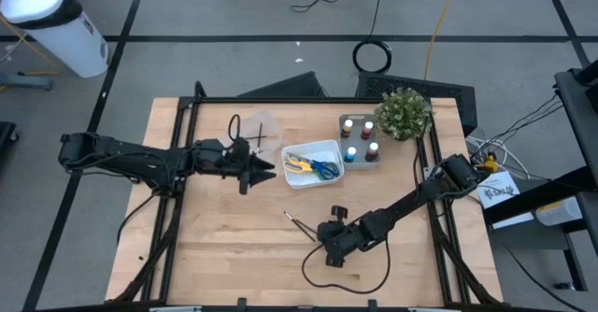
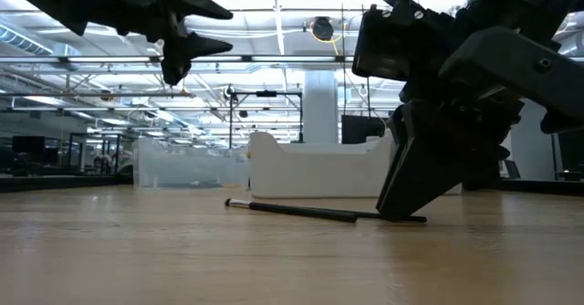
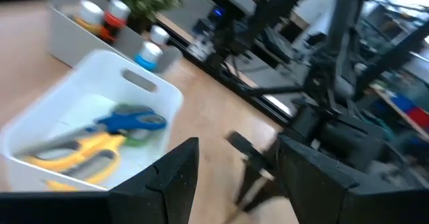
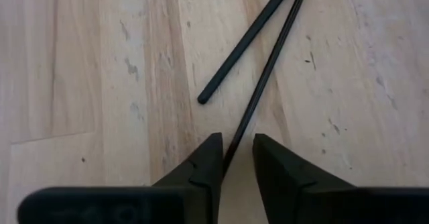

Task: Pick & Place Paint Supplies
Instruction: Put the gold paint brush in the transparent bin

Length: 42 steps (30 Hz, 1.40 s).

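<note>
Brush (image 4: 258, 96) btwn right claw (image 4: 236, 158) tips.

Blue and yellow scissors (image 3: 100, 140) in white tray (image 3: 151, 93); black brushes (image 4: 248, 39) on pale wood

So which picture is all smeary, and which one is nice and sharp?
The left wrist view is smeary: the white tray and the scissors inside look blurred, the frame behind more so. The right wrist view is sharp: wood grain and two thin dark brushes show crisply. In the low view the near table is soft.
</note>
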### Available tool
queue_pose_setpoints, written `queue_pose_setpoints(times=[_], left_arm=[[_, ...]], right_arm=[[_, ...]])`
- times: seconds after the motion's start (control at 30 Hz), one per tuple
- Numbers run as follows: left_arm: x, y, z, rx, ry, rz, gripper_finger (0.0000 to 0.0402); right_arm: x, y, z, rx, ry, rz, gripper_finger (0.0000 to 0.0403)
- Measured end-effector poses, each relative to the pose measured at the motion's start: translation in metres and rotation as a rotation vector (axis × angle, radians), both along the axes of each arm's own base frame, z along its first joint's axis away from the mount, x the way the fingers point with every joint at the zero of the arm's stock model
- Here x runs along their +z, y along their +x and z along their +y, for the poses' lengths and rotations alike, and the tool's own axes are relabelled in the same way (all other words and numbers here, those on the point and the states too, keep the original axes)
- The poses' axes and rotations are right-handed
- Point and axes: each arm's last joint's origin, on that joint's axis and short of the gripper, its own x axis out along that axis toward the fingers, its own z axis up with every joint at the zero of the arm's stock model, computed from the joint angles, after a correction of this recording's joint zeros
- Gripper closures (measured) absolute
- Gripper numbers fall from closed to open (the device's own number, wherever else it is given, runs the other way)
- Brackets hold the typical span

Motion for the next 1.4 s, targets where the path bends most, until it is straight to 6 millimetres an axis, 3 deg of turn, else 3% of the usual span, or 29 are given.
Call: queue_pose_setpoints(times=[0.13,0.3,0.43,0.6,0.73,0.87,1.1,1.23,1.4], left_arm=[[-0.004,0.0,-0.011,-0.161,-0.02,0.033,0.019],[-0.021,0.004,-0.046,-0.364,0.053,0.111,0.019],[-0.038,0.012,-0.07,-0.258,0.246,0.14,0.019],[-0.051,0.027,-0.081,-0.123,0.38,0.079,0.019],[-0.053,0.042,-0.083,-0.219,0.368,0.05,0.019],[-0.064,0.056,-0.091,-0.328,0.369,0.15,0.019],[-0.087,0.092,-0.106,-0.386,0.588,0.272,0.0192],[-0.097,0.11,-0.111,-0.441,0.682,0.356,0.0227],[-0.101,0.119,-0.104,-0.447,0.694,0.498,0.0328]], right_arm=[[0.0,0.0,0.0,0.002,0.0,0.005,0.0341],[0.017,0.0,0.001,0.011,0.042,-0.047,0.035],[0.036,-0.003,0.0,0.028,0.074,-0.089,0.0351],[0.064,-0.007,0.006,0.058,0.104,-0.209,0.0354],[0.062,-0.014,0.009,0.086,0.092,-0.241,0.0359],[0.059,-0.017,0.008,0.088,0.099,-0.254,0.036],[0.055,-0.019,0.006,0.084,0.098,-0.249,0.036],[0.055,-0.019,0.006,0.084,0.098,-0.248,0.036],[0.055,-0.019,0.006,0.084,0.1,-0.251,0.0362]])
